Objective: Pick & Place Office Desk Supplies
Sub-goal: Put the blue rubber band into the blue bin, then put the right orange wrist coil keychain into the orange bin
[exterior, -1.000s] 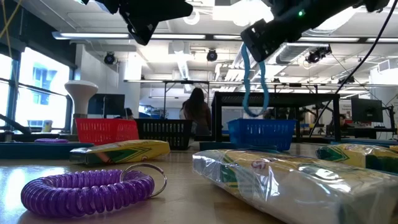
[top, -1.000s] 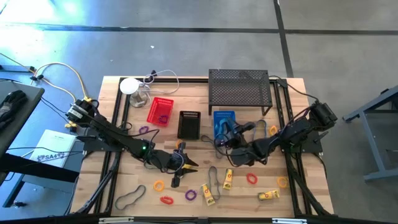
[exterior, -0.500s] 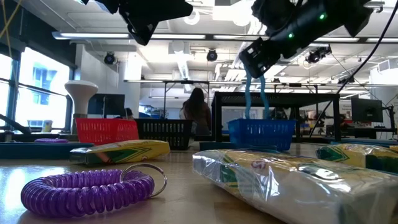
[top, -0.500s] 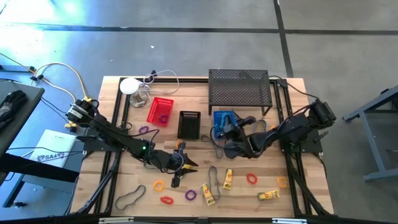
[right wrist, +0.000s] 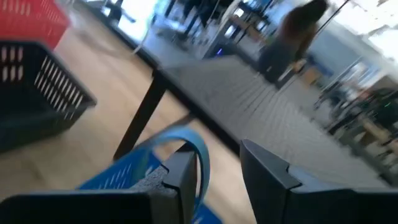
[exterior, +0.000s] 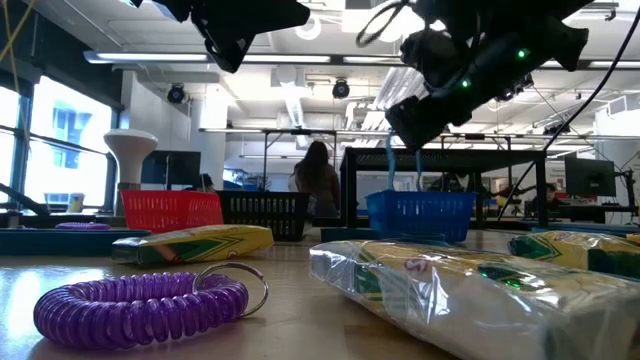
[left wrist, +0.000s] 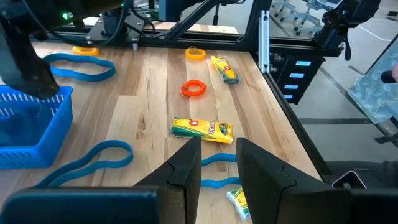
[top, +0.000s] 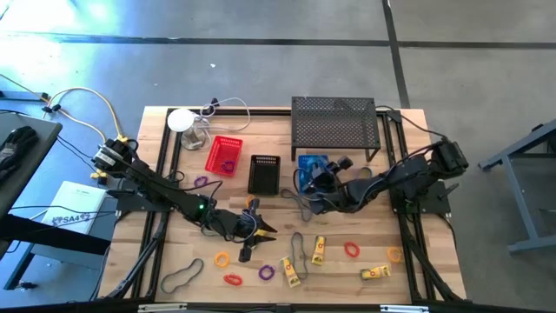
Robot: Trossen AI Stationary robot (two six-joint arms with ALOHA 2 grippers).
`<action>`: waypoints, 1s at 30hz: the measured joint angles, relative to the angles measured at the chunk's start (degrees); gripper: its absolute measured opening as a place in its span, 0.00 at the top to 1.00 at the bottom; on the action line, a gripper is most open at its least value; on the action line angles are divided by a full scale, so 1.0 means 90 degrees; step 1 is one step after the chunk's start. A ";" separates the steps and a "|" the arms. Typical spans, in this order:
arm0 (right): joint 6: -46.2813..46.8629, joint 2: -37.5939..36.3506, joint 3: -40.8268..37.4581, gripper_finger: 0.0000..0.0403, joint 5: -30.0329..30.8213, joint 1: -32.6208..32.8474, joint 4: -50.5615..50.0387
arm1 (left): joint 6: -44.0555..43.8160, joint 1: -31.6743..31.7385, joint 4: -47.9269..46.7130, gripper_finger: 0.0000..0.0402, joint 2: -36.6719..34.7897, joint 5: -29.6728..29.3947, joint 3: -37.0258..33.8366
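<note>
Grey concrete floor (top: 261, 52), bright windows (exterior: 60, 140), ceiling strip lights (exterior: 300, 60)

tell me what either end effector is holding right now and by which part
The right end effector has a blue rubber-band loop hooked over one finger at its top, the rest hanging down into the blue basket. The left end effector holds nothing.
</note>
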 joint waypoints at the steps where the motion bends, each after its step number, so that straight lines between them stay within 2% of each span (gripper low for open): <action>1: 0.0177 0.0000 0.0000 0.73 -0.0163 -0.0027 -0.0136 | 0.0000 0.0000 -0.0002 0.76 0.0000 0.0000 0.0000; 7: 0.0902 0.0000 0.0000 0.73 -0.1232 -0.0217 -0.0577 | 0.0000 0.0000 0.0000 0.76 0.0000 -0.0001 0.0000; 15: 0.1366 0.0000 0.0000 0.73 -0.3265 -0.0660 -0.0578 | 0.0000 0.0000 0.0001 0.76 0.0000 -0.0002 0.0000; 23: 0.1621 0.0000 0.0002 0.73 -0.4766 -0.0956 -0.0623 | 0.0002 0.0000 0.0002 0.76 0.0000 -0.0005 0.0000; 26: 0.1684 0.0000 0.0002 0.73 -0.5108 -0.1040 -0.0647 | 0.0002 0.0000 0.0001 0.76 0.0000 -0.0007 0.0000; 30: 0.1675 -0.0033 0.0000 0.73 -0.5042 -0.1070 -0.0669 | 0.0002 0.0000 0.0001 0.76 0.0000 -0.0007 0.0000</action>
